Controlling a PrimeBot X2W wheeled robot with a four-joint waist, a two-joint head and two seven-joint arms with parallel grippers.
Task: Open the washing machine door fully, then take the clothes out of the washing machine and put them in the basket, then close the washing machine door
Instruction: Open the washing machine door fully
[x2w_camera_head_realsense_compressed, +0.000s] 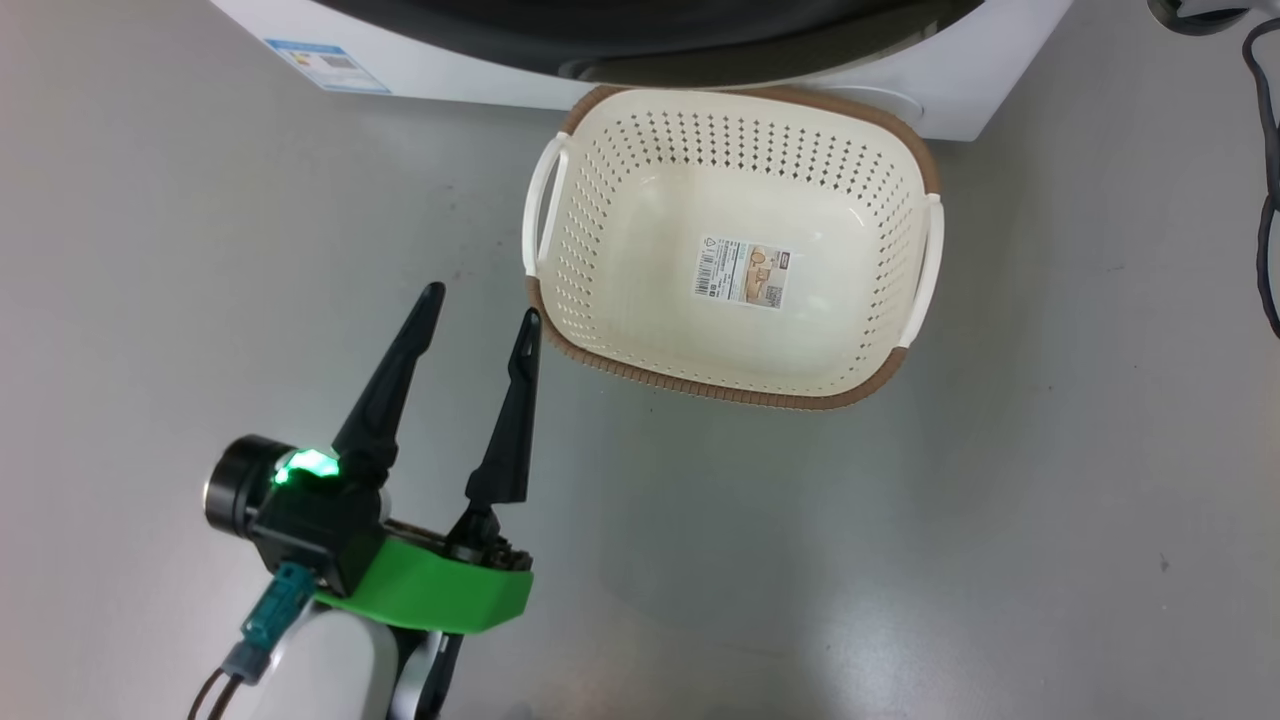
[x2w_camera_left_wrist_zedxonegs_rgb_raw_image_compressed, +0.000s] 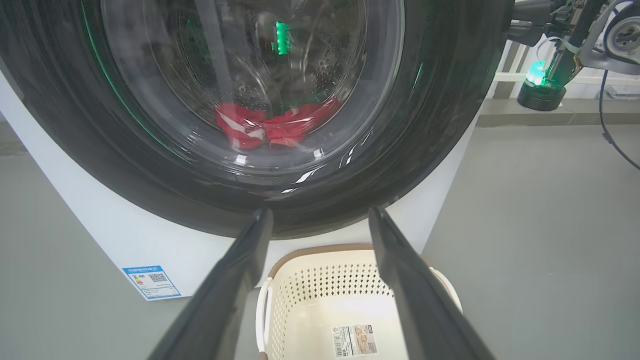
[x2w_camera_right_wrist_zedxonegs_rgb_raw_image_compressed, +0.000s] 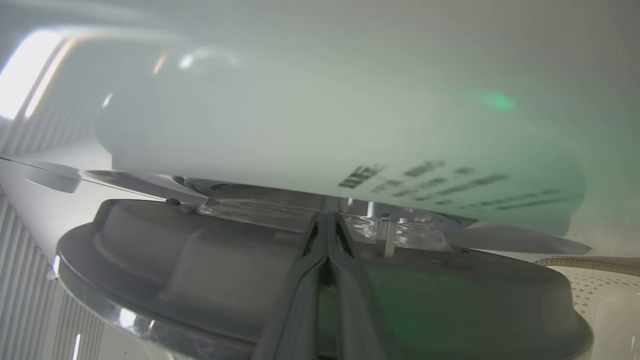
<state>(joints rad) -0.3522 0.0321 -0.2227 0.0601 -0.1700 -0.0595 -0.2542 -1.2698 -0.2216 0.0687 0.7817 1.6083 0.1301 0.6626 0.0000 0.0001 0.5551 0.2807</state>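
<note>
Two grippers, two states. Left gripper (x2w_camera_head_realsense_compressed: 482, 303) hangs over the floor just beside the basket (x2w_camera_head_realsense_compressed: 740, 392), fingers spread wide, holding nothing. Right gripper (x2w_camera_right_wrist_zedxonegs_rgb_raw_image_compressed: 327, 225) is pinched shut, tips at the edge of the washing machine door (x2w_camera_left_wrist_zedxonegs_rgb_raw_image_compressed: 440, 100). Clothes (x2w_camera_left_wrist_zedxonegs_rgb_raw_image_compressed: 265, 127) lie in the drum behind the glass; basket empty. Risk: shut tips could slip off the glossy rim, leaving the door only partly swung.

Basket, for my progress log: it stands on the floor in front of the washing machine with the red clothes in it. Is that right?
Not quite: the basket stands on the floor in front of the washing machine, but holds just a paper label, per the head view. The left wrist view shows the red clothes inside the drum.
</note>
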